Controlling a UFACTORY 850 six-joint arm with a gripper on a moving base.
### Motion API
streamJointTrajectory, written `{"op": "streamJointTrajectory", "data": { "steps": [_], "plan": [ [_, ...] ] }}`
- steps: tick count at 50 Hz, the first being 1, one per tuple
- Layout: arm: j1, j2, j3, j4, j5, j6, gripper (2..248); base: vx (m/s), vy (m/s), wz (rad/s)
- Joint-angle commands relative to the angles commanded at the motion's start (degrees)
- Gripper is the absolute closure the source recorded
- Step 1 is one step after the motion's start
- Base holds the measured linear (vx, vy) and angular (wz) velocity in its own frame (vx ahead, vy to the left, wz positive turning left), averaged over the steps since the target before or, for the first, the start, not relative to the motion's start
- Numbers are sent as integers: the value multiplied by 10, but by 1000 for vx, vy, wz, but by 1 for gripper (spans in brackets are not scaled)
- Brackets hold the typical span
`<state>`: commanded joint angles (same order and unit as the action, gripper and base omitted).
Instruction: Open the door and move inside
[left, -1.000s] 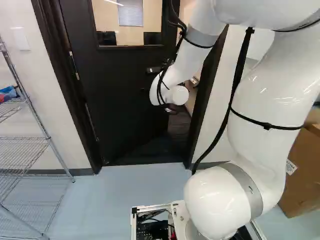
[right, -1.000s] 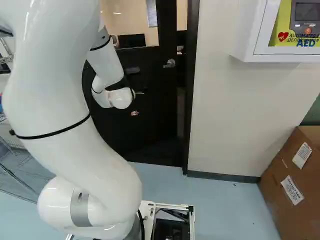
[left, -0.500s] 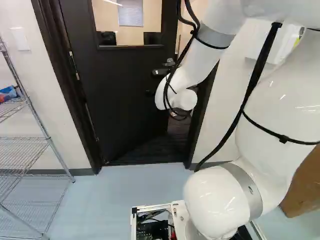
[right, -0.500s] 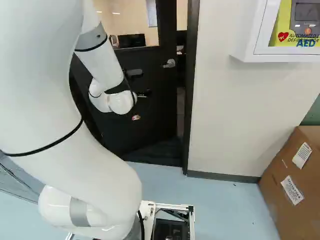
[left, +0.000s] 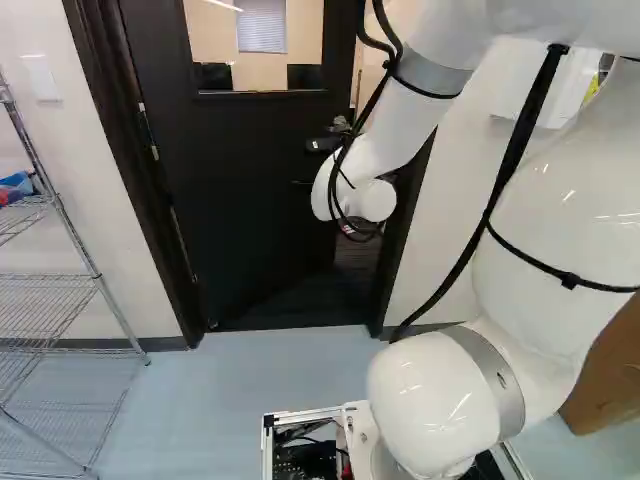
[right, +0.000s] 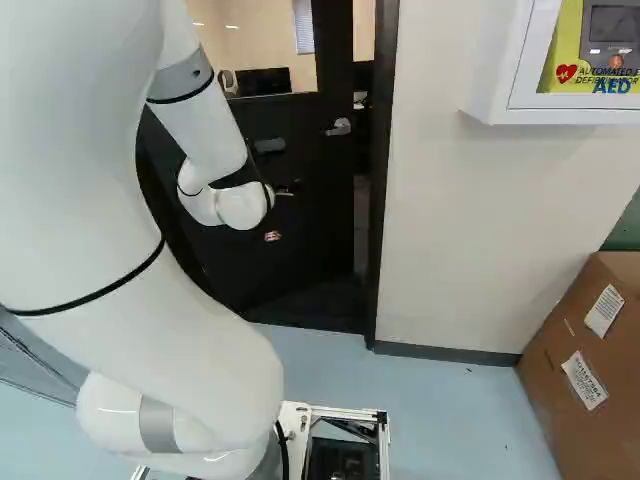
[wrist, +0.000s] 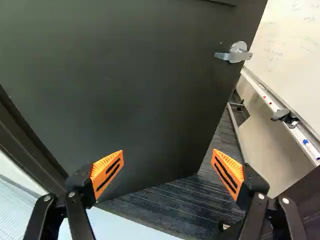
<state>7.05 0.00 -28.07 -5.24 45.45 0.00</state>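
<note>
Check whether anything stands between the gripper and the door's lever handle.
Nothing visible does. In the wrist view the open gripper faces the dark door, which stands ajar, and the lever handle shows whole and uncovered ahead of it, near the door's free edge.

Your arm (left: 550, 230) arches up and forward from its lowest joint (left: 440, 400), the forearm (left: 408, 115) slanting down to a bent wrist (right: 241, 205). Beyond it, your fingers (right: 272, 236) stand wide apart in the wrist view, their orange pads (wrist: 107, 171) angled toward each other.
</note>
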Motion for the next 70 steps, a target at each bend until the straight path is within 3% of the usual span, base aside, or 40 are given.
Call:
{"op": "streamJointTrajectory", "data": {
  "steps": [47,70],
  "plan": [
    [0,0,0,0,0,0,3,-2,3,-18],
    [0,0,0,0,0,0,3,42,28,126]
  ]
}}
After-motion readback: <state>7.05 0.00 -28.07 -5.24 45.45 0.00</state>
